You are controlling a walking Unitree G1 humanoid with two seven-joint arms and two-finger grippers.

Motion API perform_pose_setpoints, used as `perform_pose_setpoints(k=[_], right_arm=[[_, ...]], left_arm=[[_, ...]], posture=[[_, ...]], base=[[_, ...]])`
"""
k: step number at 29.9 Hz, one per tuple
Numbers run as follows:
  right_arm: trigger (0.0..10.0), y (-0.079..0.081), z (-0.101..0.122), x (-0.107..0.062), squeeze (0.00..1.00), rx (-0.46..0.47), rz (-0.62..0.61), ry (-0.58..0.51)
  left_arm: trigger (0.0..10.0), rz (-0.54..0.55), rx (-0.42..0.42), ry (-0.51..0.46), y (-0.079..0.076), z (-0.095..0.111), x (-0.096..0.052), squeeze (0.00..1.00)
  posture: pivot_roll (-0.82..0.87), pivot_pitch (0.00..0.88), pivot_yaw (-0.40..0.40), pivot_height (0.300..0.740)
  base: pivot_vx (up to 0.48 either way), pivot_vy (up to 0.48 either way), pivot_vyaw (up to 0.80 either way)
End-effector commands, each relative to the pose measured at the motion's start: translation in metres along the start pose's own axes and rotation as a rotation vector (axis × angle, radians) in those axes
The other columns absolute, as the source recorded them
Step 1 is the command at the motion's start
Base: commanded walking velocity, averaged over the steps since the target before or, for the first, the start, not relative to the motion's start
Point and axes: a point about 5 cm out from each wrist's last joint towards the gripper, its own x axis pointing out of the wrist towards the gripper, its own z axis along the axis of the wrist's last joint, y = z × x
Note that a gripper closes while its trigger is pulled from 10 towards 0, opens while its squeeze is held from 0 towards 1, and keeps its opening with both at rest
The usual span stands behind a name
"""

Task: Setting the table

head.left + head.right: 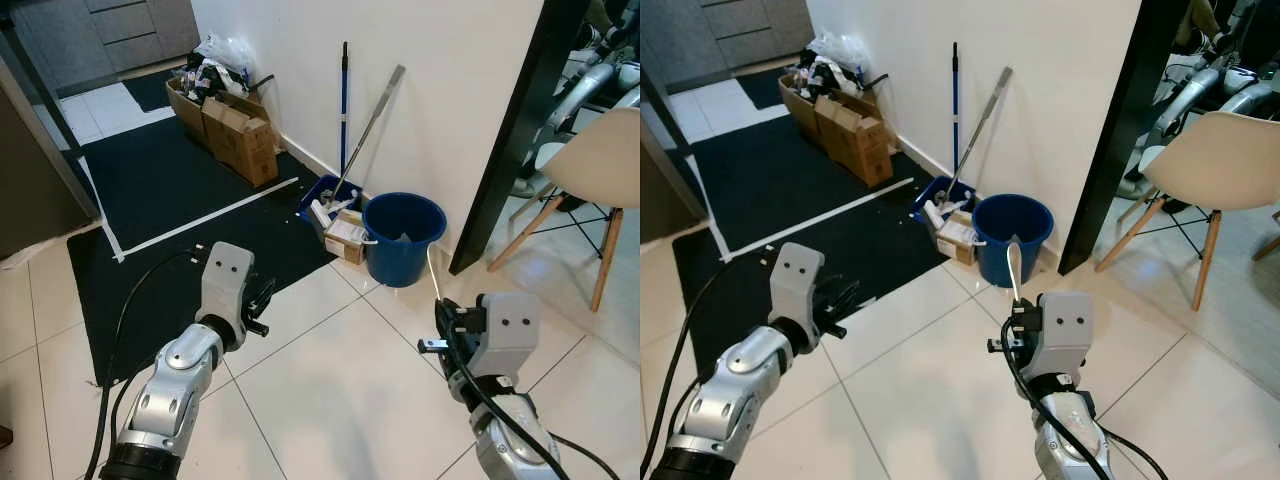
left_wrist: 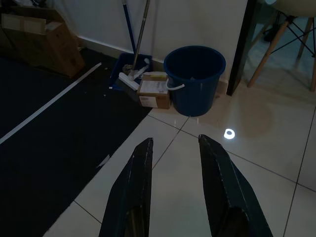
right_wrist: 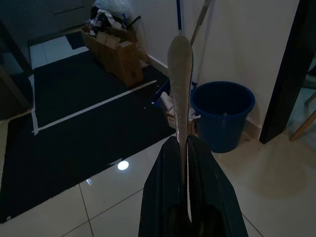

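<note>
Both arms are raised forward over the tiled floor (image 1: 330, 380), elbows bent, wrists roughly level. The left end effector (image 2: 174, 148) hangs over the edge where the tile meets the black mat (image 1: 170, 200); its two black fingers (image 2: 140, 168) stand apart with bare floor between them, nothing held. In the head views the left fingers are mostly hidden behind the wrist housing, just dark tips showing.

The right end effector (image 3: 186, 143) is pinched tight on the handle of a spoon (image 3: 180, 74). The spoon sticks out beyond the fingertips, seen broad face on in the right wrist view, with the bowl end furthest from the end effector. In the right eye view the spoon (image 1: 1013, 270) rises upright above the right wrist, in front of the blue bucket (image 1: 1012, 235). The grip point itself is hidden by the fingers; how much handle is inside cannot be told.

The blue bucket stands against the white wall (image 1: 440, 90), next to a small cardboard box (image 1: 345, 238) and a blue bin (image 1: 322, 195) with a mop handle (image 1: 372, 120) and a blue pole (image 1: 344, 100) leaning on the wall. Cardboard boxes (image 1: 235, 135) line the wall further back. A beige chair (image 1: 600, 170) is cut off at the right edge. Both wrist views are dim. Bucket contents are hard to make out.
</note>
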Motion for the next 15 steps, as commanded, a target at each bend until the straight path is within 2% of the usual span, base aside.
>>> perform_pose_setpoints(k=[1,15], right_arm=[[10.0,0.0011,-0.0015,-0.0020,0.00,-0.010,0.005,0.008],[10.0,0.0018,-0.0026,-0.0042,0.00,-0.008,0.007,0.013]], left_arm=[[10.0,0.002,0.005,0.019,0.0013,-0.0052,-0.0008,0.00],[10.0,0.002,0.006,0.021,0.0010,-0.0062,-0.0030,0.00]], posture=[[-0.16,0.122,0.169,0.740],[-0.15,0.134,0.166,0.740]], base=[[0.000,0.000,0.00],[0.000,0.000,0.00]])
